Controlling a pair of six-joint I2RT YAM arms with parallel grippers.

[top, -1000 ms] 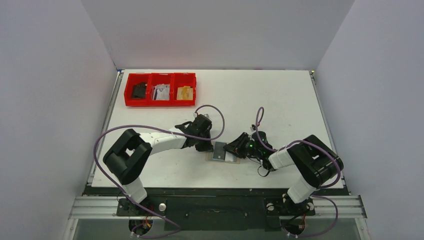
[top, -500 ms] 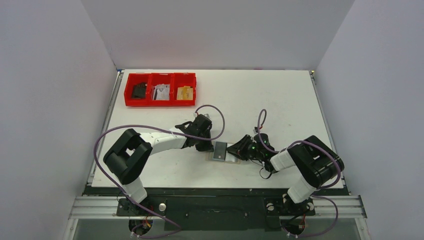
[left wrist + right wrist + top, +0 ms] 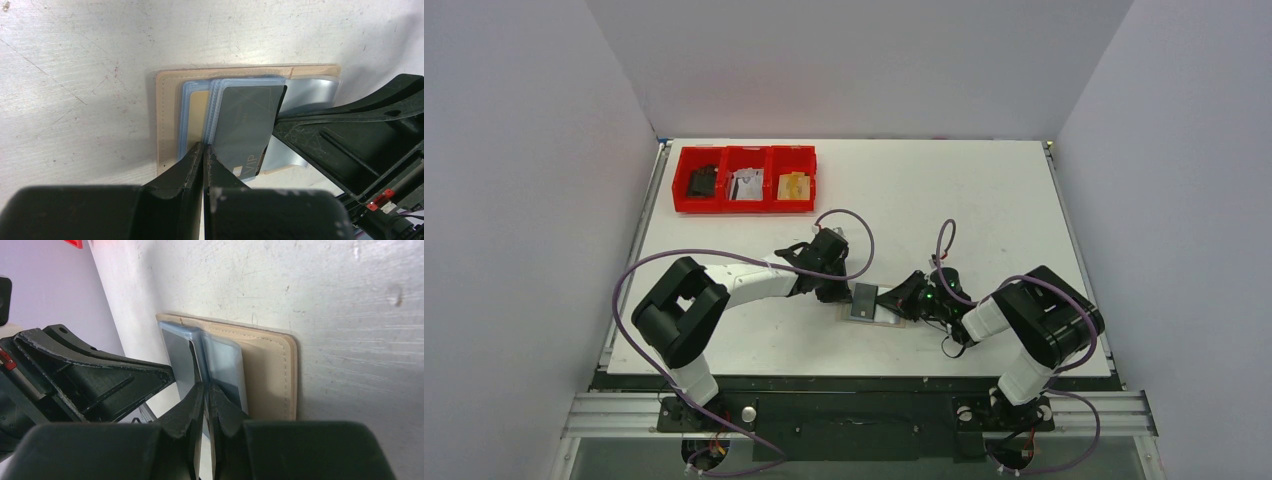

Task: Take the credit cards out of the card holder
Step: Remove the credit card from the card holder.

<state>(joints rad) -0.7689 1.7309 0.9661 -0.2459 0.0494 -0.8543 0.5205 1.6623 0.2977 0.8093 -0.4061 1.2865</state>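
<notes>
The right gripper (image 3: 206, 387) has eased back toward its base and pinched shut on the edge of the credit cards (image 3: 245, 125), which are fanned half out of the tan card holder (image 3: 167, 120) lying between the arms. The left gripper (image 3: 204, 150), clenched, presses its tips onto them. The red tray (image 3: 744, 207) holds a dark item (image 3: 701, 182), a white item (image 3: 746, 184) and a yellowish block (image 3: 793, 185), one per compartment.

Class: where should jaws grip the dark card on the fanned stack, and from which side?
Its lifted edge, approached low from where the right gripper is. The dark card lies nearly flat over the card holder, so only that raised edge lets jaws slip under.
</notes>
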